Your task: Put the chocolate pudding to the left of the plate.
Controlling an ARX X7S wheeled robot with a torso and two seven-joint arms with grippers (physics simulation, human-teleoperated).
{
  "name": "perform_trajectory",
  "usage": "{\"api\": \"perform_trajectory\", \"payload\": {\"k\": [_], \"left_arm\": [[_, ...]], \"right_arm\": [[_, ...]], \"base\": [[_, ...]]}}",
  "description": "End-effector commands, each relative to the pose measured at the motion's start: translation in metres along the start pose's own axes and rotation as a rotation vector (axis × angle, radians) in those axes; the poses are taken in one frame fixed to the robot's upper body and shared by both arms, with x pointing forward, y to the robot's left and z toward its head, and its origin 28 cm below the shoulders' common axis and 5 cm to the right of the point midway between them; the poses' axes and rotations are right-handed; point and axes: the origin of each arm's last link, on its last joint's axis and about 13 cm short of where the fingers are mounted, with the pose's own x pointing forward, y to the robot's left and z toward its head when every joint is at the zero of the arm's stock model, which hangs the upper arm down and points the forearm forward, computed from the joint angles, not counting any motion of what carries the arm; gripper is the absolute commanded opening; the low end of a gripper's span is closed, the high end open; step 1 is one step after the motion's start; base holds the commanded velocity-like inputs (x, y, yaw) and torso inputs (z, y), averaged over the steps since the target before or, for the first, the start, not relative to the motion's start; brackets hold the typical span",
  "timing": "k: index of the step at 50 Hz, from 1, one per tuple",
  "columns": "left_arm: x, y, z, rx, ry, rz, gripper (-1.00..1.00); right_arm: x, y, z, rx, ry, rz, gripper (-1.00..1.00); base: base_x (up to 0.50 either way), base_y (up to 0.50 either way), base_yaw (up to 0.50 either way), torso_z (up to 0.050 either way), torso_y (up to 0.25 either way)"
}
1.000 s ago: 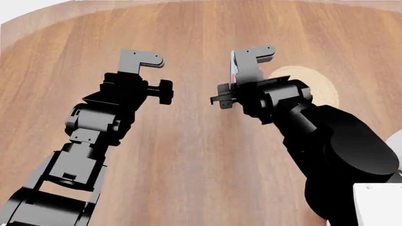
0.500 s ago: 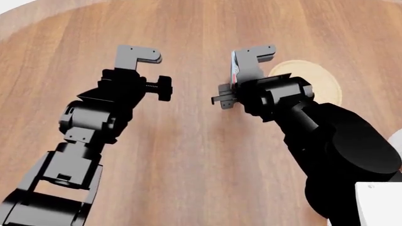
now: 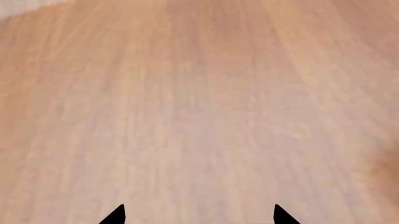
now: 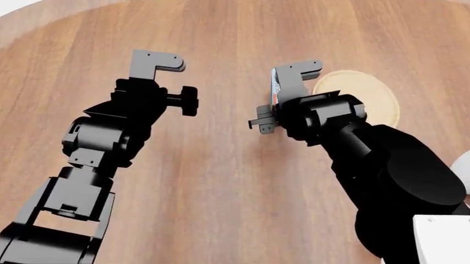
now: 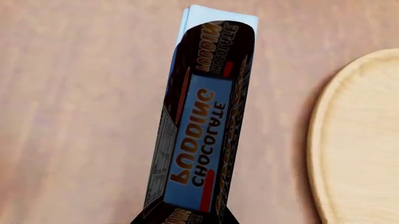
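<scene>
My right gripper is shut on the chocolate pudding, a flat box held on edge above the table, just left of the plate. In the right wrist view the pudding fills the middle, its blue label and dark brown sides showing, with the tan plate's rim beside it. My left gripper is open and empty over bare wood, well to the left. In the left wrist view only its two fingertips show, spread apart.
The round wooden table fills the view; its edge curves past at the far left. A white object shows partly at the right edge. My right arm hides the plate's near part.
My right gripper with the pudding has come slightly lower and nearer. My left arm has shifted a little to the left. The view has shifted slightly.
</scene>
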Motion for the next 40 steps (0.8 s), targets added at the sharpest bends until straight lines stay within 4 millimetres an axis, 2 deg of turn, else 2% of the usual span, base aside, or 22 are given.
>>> {"api": "perform_trajectory", "payload": {"k": [1, 14, 15, 36, 40], "left_arm": [[0.002, 0.002, -0.002, -0.006, 0.005, 0.004, 1.00], [0.002, 0.004, -0.003, -0.011, 0.005, 0.007, 1.00], [0.002, 0.004, -0.003, -0.011, 0.005, 0.006, 1.00], [-0.002, 0.005, 0.000, -0.020, -0.004, -0.007, 1.00], [-0.003, 0.005, 0.001, -0.025, -0.001, -0.006, 1.00]], "right_arm": [[0.002, -0.001, -0.005, -0.015, 0.014, -0.001, -1.00], [0.003, 0.000, -0.007, -0.009, 0.027, 0.008, -1.00], [0.003, 0.000, -0.007, -0.007, 0.028, 0.011, 1.00], [-0.003, -0.003, 0.006, 0.025, -0.005, 0.012, 1.00], [-0.005, -0.005, 0.012, 0.037, -0.027, 0.007, 1.00]], "base": [[0.00, 0.00, 0.00, 0.000, 0.000], [0.00, 0.00, 0.00, 0.000, 0.000], [0.00, 0.00, 0.00, 0.000, 0.000], [0.00, 0.00, 0.00, 0.000, 0.000], [0.00, 0.00, 0.00, -0.001, 0.228]]}}
